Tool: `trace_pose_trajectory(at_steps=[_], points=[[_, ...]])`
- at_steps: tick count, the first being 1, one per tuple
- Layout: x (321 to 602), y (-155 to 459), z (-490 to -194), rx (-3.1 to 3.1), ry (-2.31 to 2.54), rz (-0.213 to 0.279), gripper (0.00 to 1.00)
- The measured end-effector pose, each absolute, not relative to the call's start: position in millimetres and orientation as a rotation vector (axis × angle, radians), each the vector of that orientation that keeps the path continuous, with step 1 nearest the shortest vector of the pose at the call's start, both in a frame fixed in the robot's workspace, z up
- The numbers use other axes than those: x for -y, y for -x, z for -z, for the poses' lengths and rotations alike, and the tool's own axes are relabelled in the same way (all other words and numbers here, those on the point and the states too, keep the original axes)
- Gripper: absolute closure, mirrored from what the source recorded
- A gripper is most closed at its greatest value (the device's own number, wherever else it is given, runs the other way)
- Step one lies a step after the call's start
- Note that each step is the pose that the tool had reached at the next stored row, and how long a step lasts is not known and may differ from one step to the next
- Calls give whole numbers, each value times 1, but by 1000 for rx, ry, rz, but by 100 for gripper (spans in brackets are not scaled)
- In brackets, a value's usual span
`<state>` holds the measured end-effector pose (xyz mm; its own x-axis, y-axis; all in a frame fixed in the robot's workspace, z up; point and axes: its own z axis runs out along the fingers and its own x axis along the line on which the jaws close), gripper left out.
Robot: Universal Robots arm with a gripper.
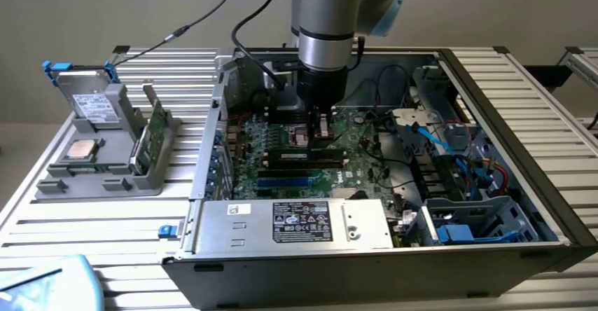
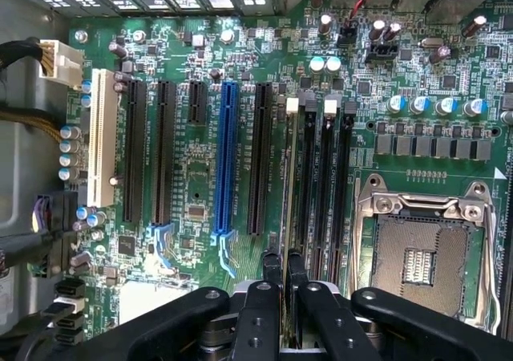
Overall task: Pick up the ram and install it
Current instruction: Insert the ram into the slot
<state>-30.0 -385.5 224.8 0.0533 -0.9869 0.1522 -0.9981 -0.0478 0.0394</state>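
- Ram (image 2: pixel 285 176) sits edge-on between the two fingers, showing as a thin greenish line that runs along the black memory slots (image 2: pixel 321 184). It lies over the slot nearest the long black card slots. I cannot tell whether it is pressed home or just above the slot.
- Gripper (image 2: pixel 283 266) has its jaws drawn narrow, pinching the stick from both flat sides near the middle.
- Blue slot (image 2: pixel 227 160) lies a few rows away from the stick, with black slots on either side of it.
- Open processor socket (image 2: pixel 417 257), with its metal frame, is on the other side of the memory slots.
- Arm (image 1: pixel 323 38) stands straight down into the open computer case (image 1: pixel 523 255), over the middle of the green motherboard (image 1: pixel 374 139).
- Power supply box (image 1: pixel 299 223) with a black label lies along the near edge of the case.
- Grey tray (image 1: pixel 94 181) rests on the slatted table (image 1: pixel 84 227), on the exterior view's left and well apart from the case.
- The tray holds a drive (image 1: pixel 94 104) with blue clips, a square silver chip (image 1: pixel 82 148) and a green board (image 1: pixel 157 139) standing on edge.
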Motion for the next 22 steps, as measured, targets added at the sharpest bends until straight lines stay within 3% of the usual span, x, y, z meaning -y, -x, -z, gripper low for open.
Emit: trace_pose_trajectory(at_steps=[22], points=[[384,31,-223,2040,-2212,-140,86]])
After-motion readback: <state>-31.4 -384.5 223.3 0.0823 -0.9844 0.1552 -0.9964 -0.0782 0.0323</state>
